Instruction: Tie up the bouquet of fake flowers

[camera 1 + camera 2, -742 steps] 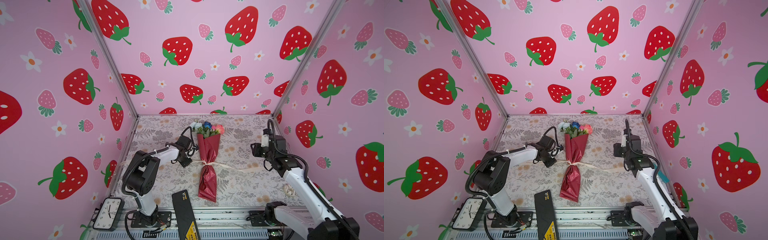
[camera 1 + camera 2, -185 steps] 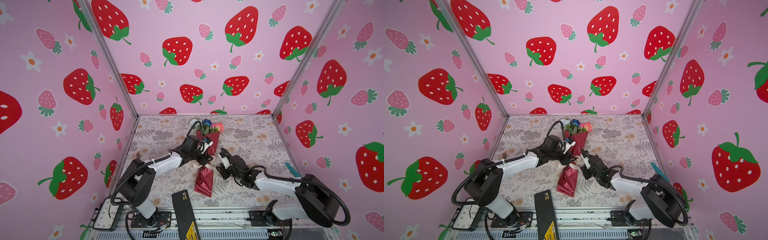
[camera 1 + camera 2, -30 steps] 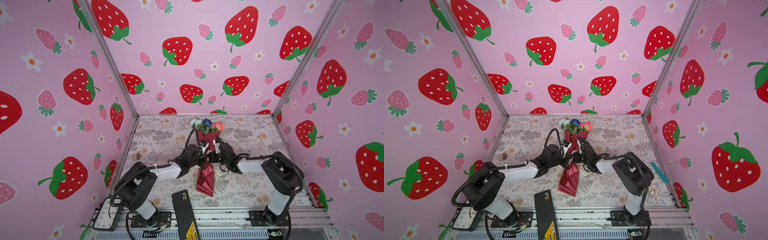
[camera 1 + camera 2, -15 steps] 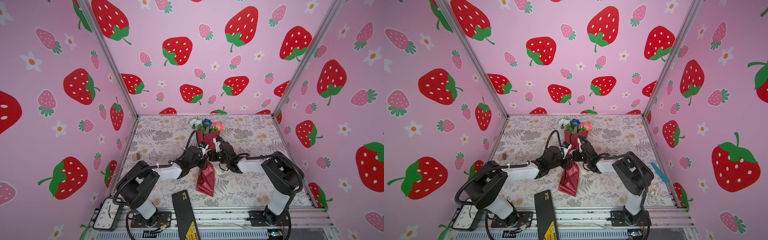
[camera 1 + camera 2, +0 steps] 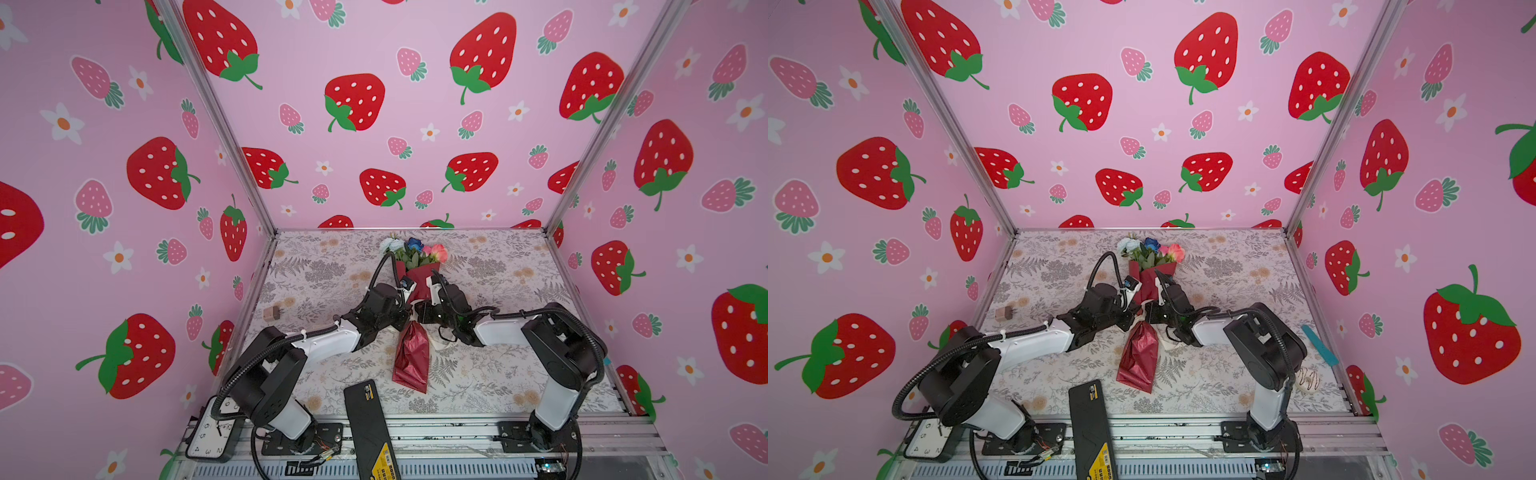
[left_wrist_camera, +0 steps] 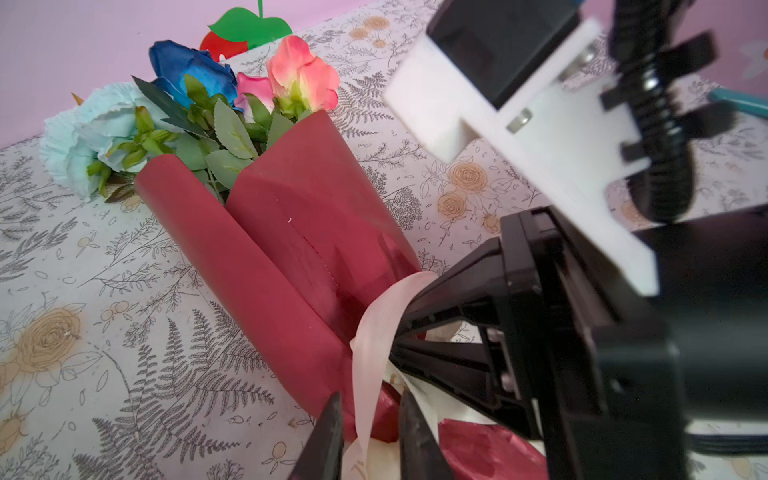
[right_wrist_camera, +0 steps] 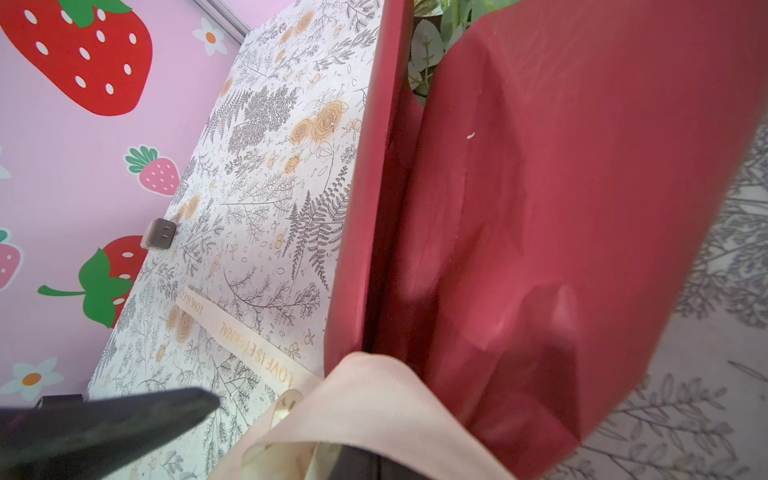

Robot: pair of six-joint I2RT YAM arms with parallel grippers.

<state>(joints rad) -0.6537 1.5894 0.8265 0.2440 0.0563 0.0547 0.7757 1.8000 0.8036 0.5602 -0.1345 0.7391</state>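
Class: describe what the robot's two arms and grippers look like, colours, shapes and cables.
The left arm and right arm have white shell links, bulky black joints and black corrugated cable hoses. The left gripper and right gripper are black with tapering, pointed fingers.

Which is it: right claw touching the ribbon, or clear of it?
Touching. The left wrist view shows the ribbon running straight in between the shut tips of the right claw, with no gap.
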